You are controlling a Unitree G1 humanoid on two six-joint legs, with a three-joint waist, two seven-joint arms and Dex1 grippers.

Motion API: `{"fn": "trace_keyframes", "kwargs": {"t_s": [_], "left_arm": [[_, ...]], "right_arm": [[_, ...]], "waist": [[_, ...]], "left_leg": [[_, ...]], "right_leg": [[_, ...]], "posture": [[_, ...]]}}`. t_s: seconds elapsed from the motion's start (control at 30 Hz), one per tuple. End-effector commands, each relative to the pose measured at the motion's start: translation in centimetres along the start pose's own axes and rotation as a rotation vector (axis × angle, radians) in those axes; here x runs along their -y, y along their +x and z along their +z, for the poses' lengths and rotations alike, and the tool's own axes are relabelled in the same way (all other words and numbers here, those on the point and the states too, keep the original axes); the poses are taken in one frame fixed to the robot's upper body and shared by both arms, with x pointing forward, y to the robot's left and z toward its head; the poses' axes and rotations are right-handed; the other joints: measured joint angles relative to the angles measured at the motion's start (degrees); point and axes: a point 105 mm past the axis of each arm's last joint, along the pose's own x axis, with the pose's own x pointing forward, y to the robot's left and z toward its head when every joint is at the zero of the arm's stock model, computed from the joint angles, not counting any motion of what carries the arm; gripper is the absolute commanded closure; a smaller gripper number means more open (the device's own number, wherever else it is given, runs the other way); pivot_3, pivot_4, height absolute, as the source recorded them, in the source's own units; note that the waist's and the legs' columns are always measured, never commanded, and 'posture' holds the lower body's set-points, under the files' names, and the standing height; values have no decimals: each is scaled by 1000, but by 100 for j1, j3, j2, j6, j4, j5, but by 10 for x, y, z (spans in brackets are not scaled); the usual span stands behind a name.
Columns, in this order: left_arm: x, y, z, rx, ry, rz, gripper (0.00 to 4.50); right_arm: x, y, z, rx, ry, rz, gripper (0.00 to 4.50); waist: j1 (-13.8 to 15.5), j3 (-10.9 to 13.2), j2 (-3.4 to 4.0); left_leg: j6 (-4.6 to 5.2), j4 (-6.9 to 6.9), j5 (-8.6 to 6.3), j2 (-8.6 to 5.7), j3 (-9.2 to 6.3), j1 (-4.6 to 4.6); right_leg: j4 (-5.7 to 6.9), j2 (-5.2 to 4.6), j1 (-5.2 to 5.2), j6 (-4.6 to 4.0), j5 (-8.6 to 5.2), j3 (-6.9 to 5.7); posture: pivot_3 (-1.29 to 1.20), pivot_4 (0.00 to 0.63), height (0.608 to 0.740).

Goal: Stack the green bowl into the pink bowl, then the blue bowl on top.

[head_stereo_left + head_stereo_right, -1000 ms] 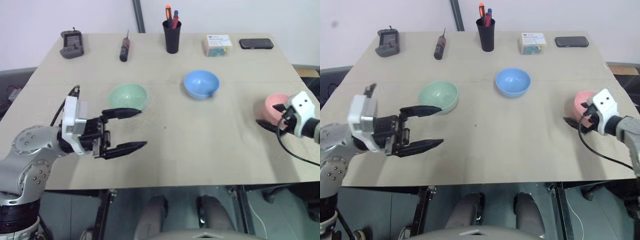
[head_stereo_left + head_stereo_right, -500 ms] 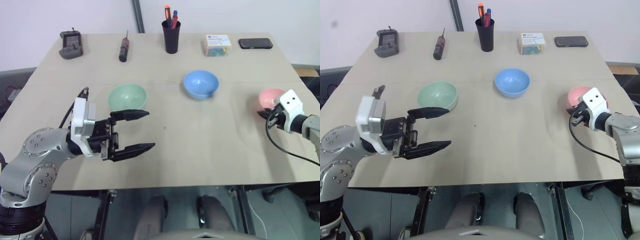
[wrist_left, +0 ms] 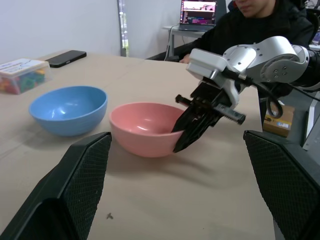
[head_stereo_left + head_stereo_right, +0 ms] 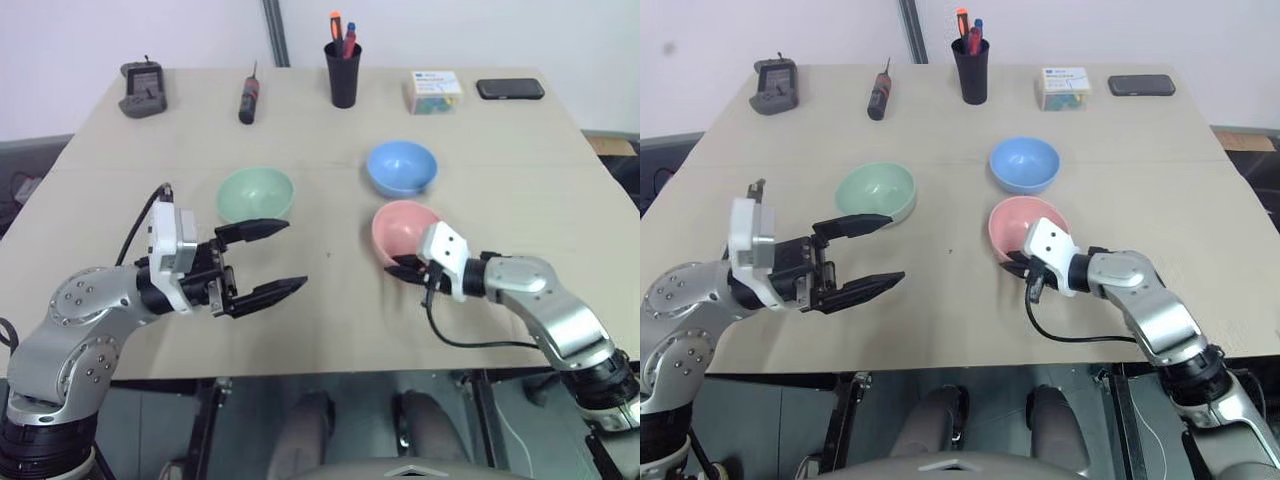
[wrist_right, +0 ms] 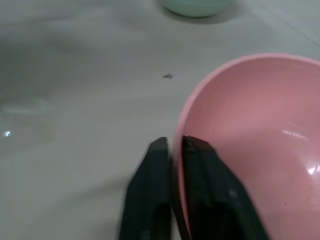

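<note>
The work surface is a light wooden table [image 4: 300,330] set against a pale wall, with a seam running across its width. Along the far edge, from left to right, stand a dark grey device [image 4: 144,88], a screwdriver [image 4: 248,98], a black pen cup [image 4: 343,72], a clear box of coloured items [image 4: 434,90] and a black phone [image 4: 511,89]. In the left wrist view a person in dark clothing [image 3: 260,30] sits beyond the table near an open laptop [image 3: 199,12].

All three bowls are round, rim upward, with no long axis. The pink bowl [image 4: 400,228] sits near the table centre, tilted slightly, just in front of the blue bowl [image 4: 401,167] and apart from it. The green bowl [image 4: 255,193] stands well to the left of both.

The right gripper [image 5: 172,150] pinches the near rim of the pink bowl, one finger inside and one outside. The left gripper [image 4: 262,260] is spread wide, held level just in front of the green bowl, not touching it.

Bare table lies between the green and pink bowls and along the near edge.
</note>
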Motion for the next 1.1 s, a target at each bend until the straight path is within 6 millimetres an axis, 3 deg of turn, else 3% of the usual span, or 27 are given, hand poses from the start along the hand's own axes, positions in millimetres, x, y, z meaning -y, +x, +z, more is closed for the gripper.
{"fn": "trace_keyframes", "kwargs": {"t_s": [0.03, 0.13, 0.23, 0.33, 0.43, 0.5, 0.57, 0.77, 1.1], "left_arm": [[-2, -1, 3, -2, 37, 35, 0], [-5, -4, -1, -19, 37, 73, 0], [-9, -12, -3, -34, 36, 116, 0], [-16, -19, -5, -62, 50, 185, 0], [-26, -21, -9, -108, 94, 259, 0], [-52, -33, -22, -296, 261, 482, 0], [-69, -42, -27, -438, 381, 596, 0], [-83, -25, -26, -635, 486, 525, 0], [-84, -1, -60, -866, 483, 325, 0]], "right_arm": [[12, -2, 7, 17, 6, -16, 2247], [10, -7, 12, 26, 1, 11, 1082], [1, -15, 36, 129, -25, 58, 68], [3, -22, 71, 279, -93, 25, 16], [6, -22, 82, 310, -141, 5, 16], [8, -19, 90, 344, -211, 0, 16], [9, -19, 93, 367, -244, 16, 16], [17, -37, 97, 400, -254, 38, 16], [29, -78, 84, 334, -239, -42, 16]], "waist": [[0, 1, 1], [-7, 1, 1], [-14, 1, 2], [-19, 1, 2], [-15, 1, 1], [-2, 0, 1], [-2, 1, 1], [20, 3, -2], [-15, 5, -1]], "left_leg": [[0, 0, 0, -1, 0, -1], [0, -3, 0, 0, -4, -1], [0, -5, -1, 1, -11, -4], [1, -5, -1, 4, -16, -2], [0, -5, 0, 5, -21, 2], [0, -4, 0, 0, -20, 3], [0, -4, 0, -2, -17, 3], [0, -3, 0, -10, -20, -14], [0, -7, 0, -5, -6, -14]], "right_leg": [[0, -1, -1, 0, 0, 0], [-1, -1, -2, -1, 0, -1], [-4, -2, -5, -1, 0, 4], [-1, 0, -6, -1, 0, 5], [4, 1, -4, 0, 0, 3], [4, 0, 0, 0, 0, -1], [4, 0, -1, -1, 0, -4], [-1, -4, -1, -1, 0, -26], [2, 0, -8, -1, 0, -14]], "posture": [[0, 150, 740], [0, 150, 740], [0, 150, 740], [0, 150, 740], [0, 150, 740], [0, 150, 740], [0, 150, 740], [0, 150, 740], [0, 150, 740]]}}
